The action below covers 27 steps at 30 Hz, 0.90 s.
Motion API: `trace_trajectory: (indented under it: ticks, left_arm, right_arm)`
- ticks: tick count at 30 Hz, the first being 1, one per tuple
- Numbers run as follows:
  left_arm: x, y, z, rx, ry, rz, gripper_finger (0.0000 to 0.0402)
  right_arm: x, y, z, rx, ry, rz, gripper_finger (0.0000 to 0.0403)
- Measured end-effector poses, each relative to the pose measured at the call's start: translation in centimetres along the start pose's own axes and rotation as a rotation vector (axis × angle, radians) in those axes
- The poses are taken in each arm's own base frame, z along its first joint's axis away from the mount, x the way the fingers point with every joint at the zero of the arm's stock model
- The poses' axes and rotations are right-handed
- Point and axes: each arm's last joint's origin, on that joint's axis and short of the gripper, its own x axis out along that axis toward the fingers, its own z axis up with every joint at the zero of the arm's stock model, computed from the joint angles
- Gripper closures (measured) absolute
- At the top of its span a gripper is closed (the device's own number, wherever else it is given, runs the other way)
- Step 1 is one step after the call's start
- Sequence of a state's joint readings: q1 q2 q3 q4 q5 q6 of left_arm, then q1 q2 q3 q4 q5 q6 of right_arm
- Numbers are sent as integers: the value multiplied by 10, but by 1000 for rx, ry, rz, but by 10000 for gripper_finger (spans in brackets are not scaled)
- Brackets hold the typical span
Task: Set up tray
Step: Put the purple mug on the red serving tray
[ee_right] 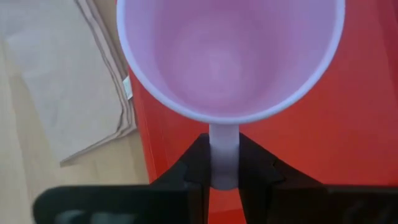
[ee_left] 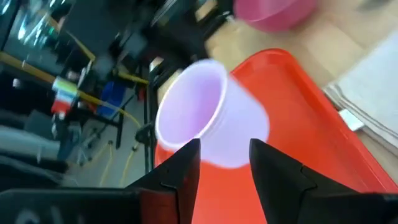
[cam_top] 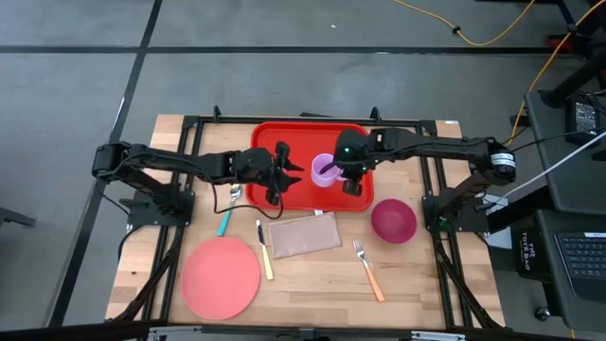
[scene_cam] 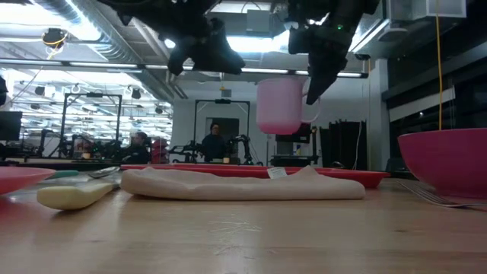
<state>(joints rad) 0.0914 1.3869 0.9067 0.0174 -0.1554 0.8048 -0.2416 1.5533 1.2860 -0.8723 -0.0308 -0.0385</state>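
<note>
The pale lilac mug [ee_right: 230, 56] hangs by its handle in the right gripper [ee_right: 224, 171], jaws clamped on it, above the red tray [cam_top: 294, 142] at the desk's far middle. The left gripper [ee_left: 225, 163], jaws apart, is moving in toward the mug. Next, I judge: close the left gripper on the mug in the air, then release the right.
</note>
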Motion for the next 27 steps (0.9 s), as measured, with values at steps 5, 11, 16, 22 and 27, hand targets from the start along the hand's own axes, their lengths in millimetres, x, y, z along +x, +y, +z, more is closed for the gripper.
trace_trajectory:
  ticks: [5,11,16,22,27]
  left_arm:
    - [12,-2,8,67,19,-44,272]
    - [28,-5,9,116,45,-69,274]
    - [34,-7,8,138,66,-79,274]
    - [34,-7,5,137,82,-97,274]
    - [34,-9,4,132,91,-120,274]
  right_arm:
    - [9,-1,7,-22,10,-1,347]
    - [14,5,18,-36,7,6,347]
    - [17,12,18,-51,18,17,347]
    - [17,20,18,-57,16,21,347]
    - [17,23,18,-63,16,27,347]
